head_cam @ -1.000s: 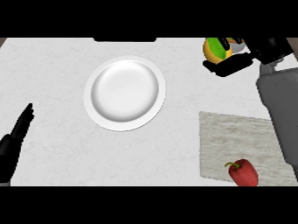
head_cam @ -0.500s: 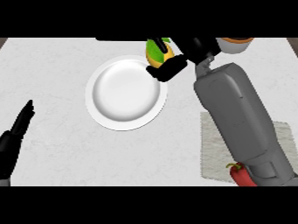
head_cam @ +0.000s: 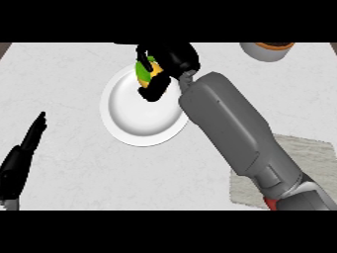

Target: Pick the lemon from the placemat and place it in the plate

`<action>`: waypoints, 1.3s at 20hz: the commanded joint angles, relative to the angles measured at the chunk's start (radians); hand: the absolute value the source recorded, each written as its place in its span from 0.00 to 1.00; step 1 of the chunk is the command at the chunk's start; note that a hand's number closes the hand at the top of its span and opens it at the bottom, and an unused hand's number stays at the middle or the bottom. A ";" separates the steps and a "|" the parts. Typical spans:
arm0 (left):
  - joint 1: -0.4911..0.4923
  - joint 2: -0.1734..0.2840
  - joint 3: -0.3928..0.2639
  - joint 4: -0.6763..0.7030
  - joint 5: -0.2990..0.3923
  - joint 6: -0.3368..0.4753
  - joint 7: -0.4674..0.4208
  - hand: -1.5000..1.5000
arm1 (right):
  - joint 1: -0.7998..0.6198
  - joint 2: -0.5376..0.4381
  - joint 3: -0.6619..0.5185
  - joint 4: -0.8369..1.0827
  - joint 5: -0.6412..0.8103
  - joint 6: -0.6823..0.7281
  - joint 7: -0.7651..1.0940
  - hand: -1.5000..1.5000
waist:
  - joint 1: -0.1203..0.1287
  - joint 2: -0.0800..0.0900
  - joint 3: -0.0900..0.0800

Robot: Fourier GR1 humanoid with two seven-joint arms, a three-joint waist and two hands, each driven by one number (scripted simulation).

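The lemon (head_cam: 147, 71), yellow and green, is held in my right hand (head_cam: 168, 60), whose fingers curl round it and hide most of it. The hand hangs over the far edge of the white plate (head_cam: 140, 118), which lies left of centre on the counter. My grey right forearm slants from the lower right across the grey placemat (head_cam: 318, 163) up to the plate. My left hand (head_cam: 19, 163) rests open near the left edge with its fingers straight, pointing away from me.
A red object (head_cam: 271, 203) peeks out under my right forearm at the placemat's near edge. A white bowl (head_cam: 267, 51) with something orange inside stands at the counter's far right. Dark wood shows beyond the counter's far corners.
My right hand has carried the lemon leftwards from the far right of the counter to above the plate's far edge. The left hand has not moved.
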State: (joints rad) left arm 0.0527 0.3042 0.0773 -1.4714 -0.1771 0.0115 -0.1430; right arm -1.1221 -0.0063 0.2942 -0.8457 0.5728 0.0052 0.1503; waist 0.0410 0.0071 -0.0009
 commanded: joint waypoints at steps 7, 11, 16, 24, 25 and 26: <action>-0.063 -0.036 -0.028 0.060 -0.041 0.020 -0.044 0.50 | -0.009 0.006 0.163 0.203 -0.308 -0.189 0.048 1.00 | 0.043 0.014 -0.001; -0.048 -0.018 -0.021 0.058 -0.036 -0.005 -0.028 0.50 | -0.023 0.006 0.268 0.274 -0.384 -0.240 0.081 0.00 | 0.051 0.013 -0.001; -0.052 0.010 0.011 0.025 -0.018 -0.025 0.008 0.50 | -0.040 0.006 0.236 0.245 -0.486 -0.317 -0.030 0.00 | 0.026 0.007 0.001; -0.024 -0.021 0.011 -0.002 -0.028 0.008 0.008 0.50 | -0.078 -0.001 0.032 0.307 -0.612 -0.479 -0.110 0.00 | -0.002 0.004 0.001; -0.011 -0.012 0.017 -0.033 -0.012 -0.007 0.036 0.50 | -0.036 -0.013 0.016 0.308 -0.618 -0.503 -0.140 0.00 | -0.006 0.002 0.001; -0.027 0.025 0.053 0.001 0.016 -0.044 0.021 0.50 | -0.050 -0.013 -0.009 0.306 -0.639 -0.473 -0.138 0.00 | -0.013 0.001 0.001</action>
State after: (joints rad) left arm 0.0220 0.3021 0.0958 -1.4758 -0.1879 -0.0052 -0.1223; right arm -1.1595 -0.0087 0.3760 -0.5701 -0.0199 -0.4574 0.0473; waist 0.0485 0.0110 0.0002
